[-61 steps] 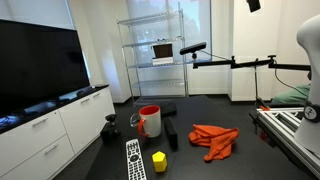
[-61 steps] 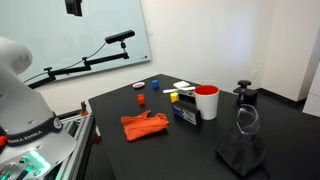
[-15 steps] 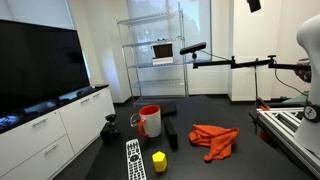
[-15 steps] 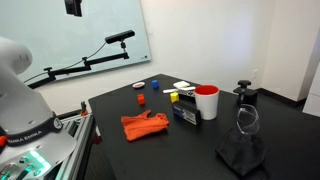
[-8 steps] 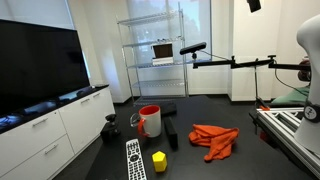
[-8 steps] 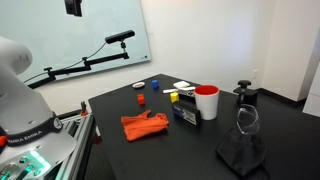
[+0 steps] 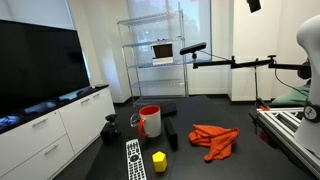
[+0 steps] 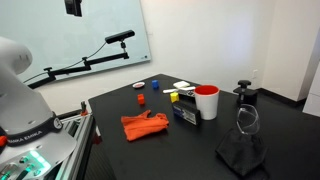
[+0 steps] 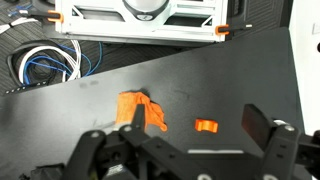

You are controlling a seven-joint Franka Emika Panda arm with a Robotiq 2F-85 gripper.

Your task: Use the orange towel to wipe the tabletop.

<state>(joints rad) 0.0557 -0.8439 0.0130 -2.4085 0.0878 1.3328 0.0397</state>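
Observation:
The orange towel lies crumpled on the black tabletop near the robot's side. It shows in both exterior views and in the wrist view. My gripper shows in the wrist view and at the top edge of the exterior views. It is open and empty, high above the table, with the towel just behind its left finger. A small orange block lies on the table between the fingers. The arm's white body shows in the exterior views too.
A red and white mug, a black box, a red block, a blue piece and a dark cloth heap stand on the table. A remote and a yellow object lie near one end.

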